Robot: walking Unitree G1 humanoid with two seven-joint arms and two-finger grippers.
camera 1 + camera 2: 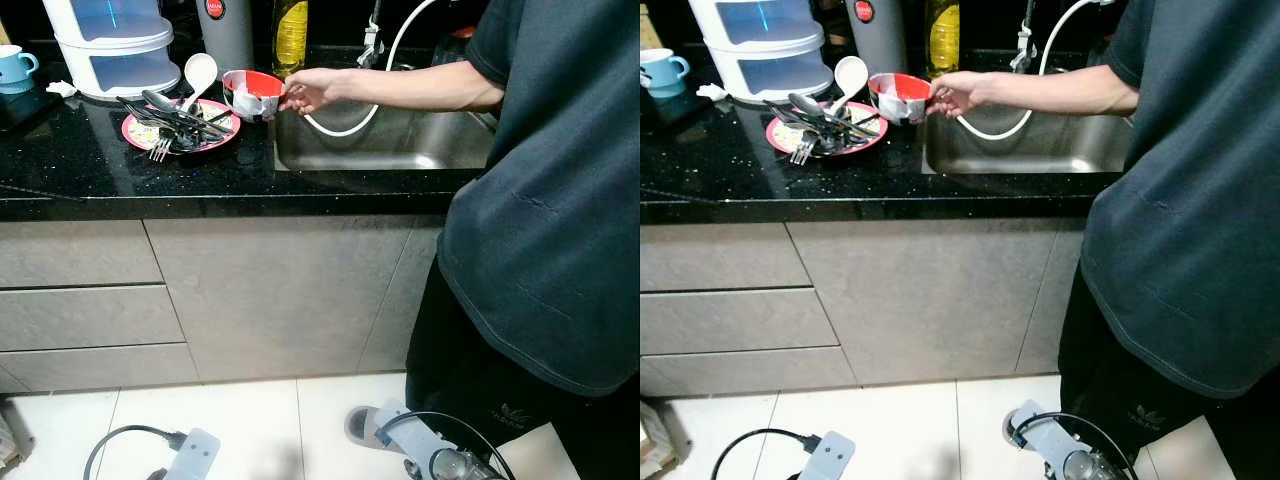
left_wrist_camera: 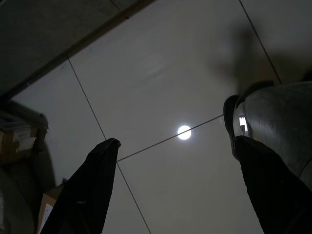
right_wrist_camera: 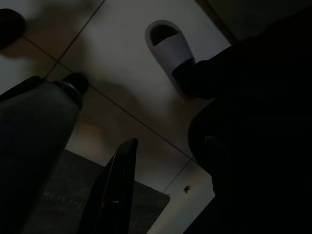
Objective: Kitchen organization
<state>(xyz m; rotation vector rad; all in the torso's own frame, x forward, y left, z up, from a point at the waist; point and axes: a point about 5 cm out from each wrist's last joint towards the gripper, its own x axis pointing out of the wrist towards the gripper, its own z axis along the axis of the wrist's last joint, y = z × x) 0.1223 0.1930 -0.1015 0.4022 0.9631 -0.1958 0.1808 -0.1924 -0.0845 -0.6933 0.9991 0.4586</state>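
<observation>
A black speckled counter (image 1: pixel 90 160) is seen from above, with grey drawer fronts (image 1: pixel 80 310) below it and a steel sink (image 1: pixel 380 140) set into it on the right. A red bowl (image 1: pixel 252 94) is held at its rim by a person's hand (image 1: pixel 308 90), just above the counter edge of the sink, beside a pink plate (image 1: pixel 140 137). On the plate a heap of dark cutlery (image 1: pixel 175 118) is piled, with a fork hanging over the near rim and a white ladle (image 1: pixel 199 72) leaning at the back. Behind the plate a white tiered container (image 1: pixel 112 45) is placed, and a light blue mug (image 1: pixel 14 66) stands at the far left. A yellow bottle (image 1: pixel 290 32) stands behind the bowl, and a white hose (image 1: pixel 350 125) loops into the sink. The person, in a dark shirt and dark trousers, is stood at the right with a grey slipper (image 1: pixel 365 425) on the white tiled floor (image 1: pixel 250 430).

The left tool (image 2: pixel 175 195) is hung idle over the floor tiles, its two black fingers held well apart. The right tool (image 3: pixel 161 195) is pointed at the floor near the slipper (image 3: pixel 168 48); one finger is made out in the dark, and whether the fingers are apart cannot be told.
</observation>
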